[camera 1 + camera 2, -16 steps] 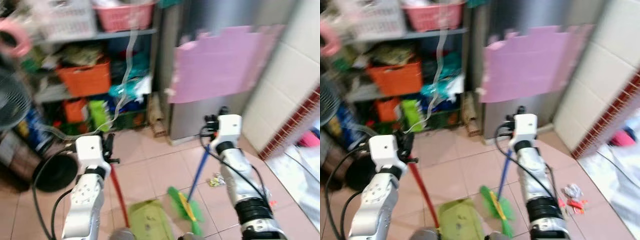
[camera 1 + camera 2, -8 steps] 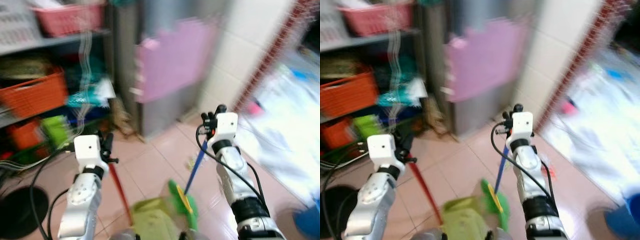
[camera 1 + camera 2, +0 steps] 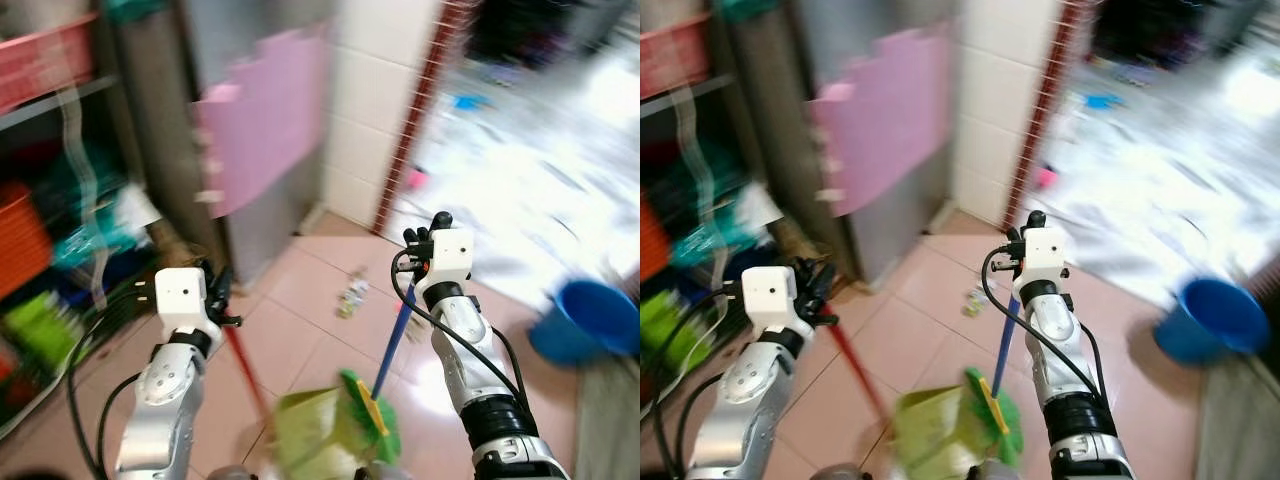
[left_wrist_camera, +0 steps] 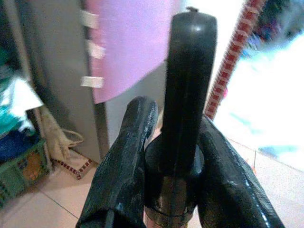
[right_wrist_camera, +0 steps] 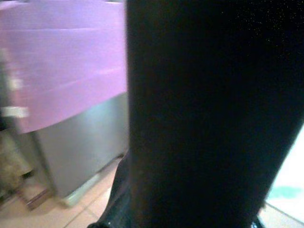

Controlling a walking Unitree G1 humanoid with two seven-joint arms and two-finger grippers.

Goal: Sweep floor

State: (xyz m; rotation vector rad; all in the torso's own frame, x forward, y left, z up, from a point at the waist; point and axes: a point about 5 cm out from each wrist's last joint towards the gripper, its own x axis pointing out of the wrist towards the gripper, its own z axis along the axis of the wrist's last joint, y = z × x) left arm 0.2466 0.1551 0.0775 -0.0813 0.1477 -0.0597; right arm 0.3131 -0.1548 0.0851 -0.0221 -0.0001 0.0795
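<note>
One pink-tiled floor point(image 3: 300, 330), littered.

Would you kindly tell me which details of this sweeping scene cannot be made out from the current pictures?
- Shelf contents: motion-blurred in the eye views.
- Litter on the tiles: too small and blurred to identify.
- Dustpan: cut off by the bottom edge.
- Right gripper: in its wrist view, the dark broom handle blocks the fingers.
- Blue bucket: contents blurred.

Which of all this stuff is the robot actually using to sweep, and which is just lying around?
For the job: the green broom on its blue handle, in the right gripper; the green dustpan on its red handle, in the left gripper; litter on the tiles.

Lying about: blue bucket, pink foam mat, shelves.
</note>
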